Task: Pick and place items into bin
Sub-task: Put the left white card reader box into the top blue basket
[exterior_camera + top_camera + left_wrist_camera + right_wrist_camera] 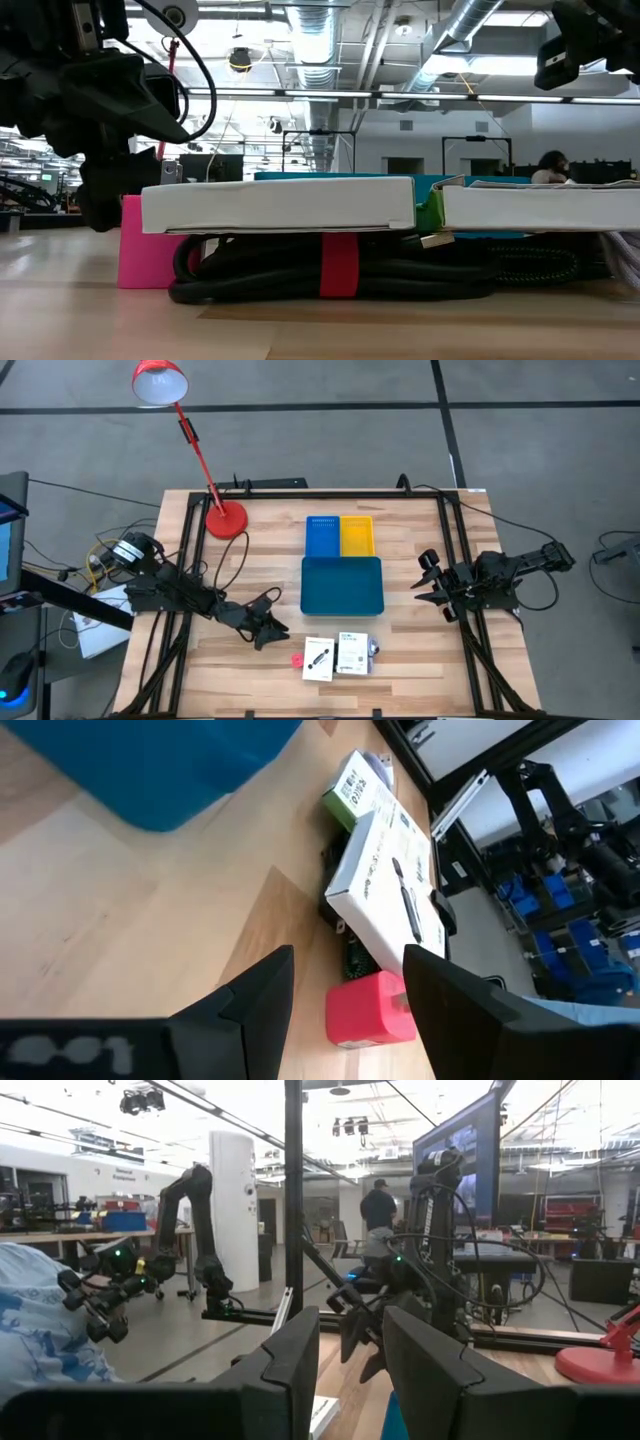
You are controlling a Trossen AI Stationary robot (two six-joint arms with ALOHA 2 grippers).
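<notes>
The pink block [370, 1010] is being approached by the left pincer [345, 990], released and empty. A close-down grasp is probably being called for next. The right pincer [350, 1350], parted and seemingly empty, is being kept waiting beside the bin [342, 588].

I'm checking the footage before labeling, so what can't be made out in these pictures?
- Low view: white boxes hide the teal tray.
- High view: the cable is hidden under the boxes.
- High view: box print is too small to read.
- Right wrist view: table items are out of frame.

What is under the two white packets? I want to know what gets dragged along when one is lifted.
Under the white packets lies a coiled black cable with a red strap. A green piece shows between them. How far the coil runs beneath is covered.
</notes>
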